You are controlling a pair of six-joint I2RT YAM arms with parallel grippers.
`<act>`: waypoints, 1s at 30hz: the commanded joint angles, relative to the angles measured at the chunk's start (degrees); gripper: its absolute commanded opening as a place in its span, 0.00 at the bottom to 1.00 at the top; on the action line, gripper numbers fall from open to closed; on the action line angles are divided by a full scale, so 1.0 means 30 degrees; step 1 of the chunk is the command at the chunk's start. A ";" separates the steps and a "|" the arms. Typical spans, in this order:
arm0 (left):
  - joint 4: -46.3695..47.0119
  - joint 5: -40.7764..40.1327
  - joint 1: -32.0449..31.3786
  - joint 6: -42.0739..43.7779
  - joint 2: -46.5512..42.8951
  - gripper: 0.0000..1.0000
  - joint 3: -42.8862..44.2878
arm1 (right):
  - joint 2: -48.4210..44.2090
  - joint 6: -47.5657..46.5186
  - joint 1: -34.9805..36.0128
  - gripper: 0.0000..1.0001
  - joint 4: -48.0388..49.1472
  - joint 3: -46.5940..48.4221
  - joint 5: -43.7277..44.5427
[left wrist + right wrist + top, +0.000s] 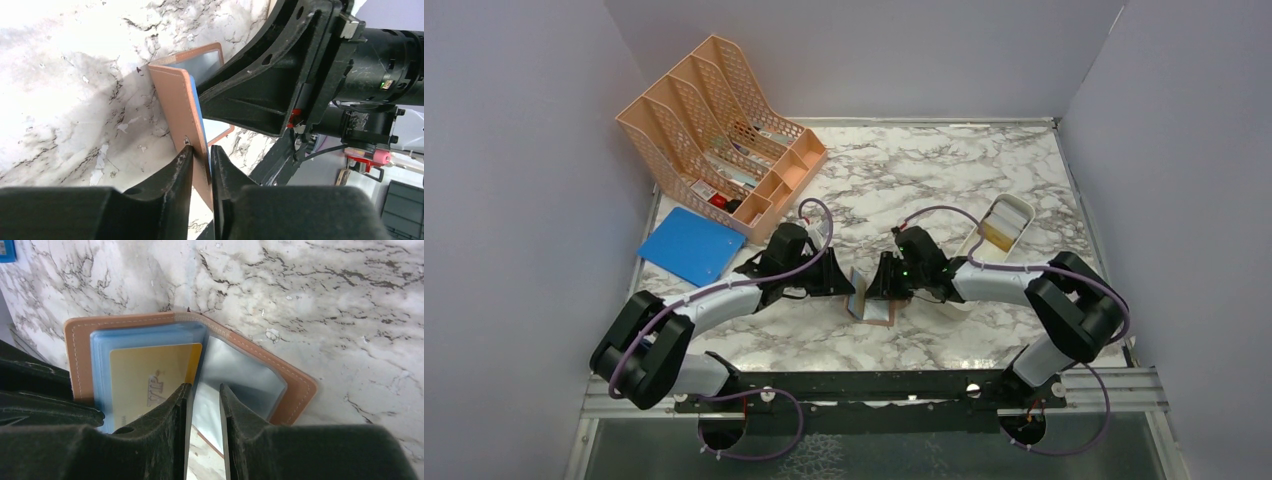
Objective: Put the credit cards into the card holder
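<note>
The pinkish-tan card holder [876,312] lies open on the marble table between my two grippers. My left gripper [201,152] is shut on one cover flap [177,95] and holds it upright; it shows in the top view [849,288]. My right gripper [205,387] hovers over the open holder [295,385] with its jaws a narrow gap apart and nothing between them; it shows in the top view [882,290]. A gold credit card [150,380] marked VIP sits in the light blue sleeve, just left of the fingers. More yellowish cards [996,232] lie in the white tray.
The white oblong tray [1014,212] stands behind the right arm. The peach mesh file organiser [714,120] stands at the back left, with a flat blue folder [689,245] in front of it. Grey walls enclose the table on three sides.
</note>
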 commanded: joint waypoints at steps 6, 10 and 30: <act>0.1213 0.0834 -0.0057 -0.0206 0.0123 0.13 0.0404 | 0.1082 -0.0474 0.0138 0.31 0.0599 -0.0123 0.0216; 0.1508 0.0976 -0.0065 -0.0299 0.0220 0.05 0.0229 | 0.1254 -0.0460 0.0138 0.31 0.0866 -0.0243 0.0119; -0.0042 -0.1138 -0.0492 0.0660 0.0698 0.23 0.0532 | 0.1335 -0.0536 0.0138 0.31 0.1071 -0.0570 0.0099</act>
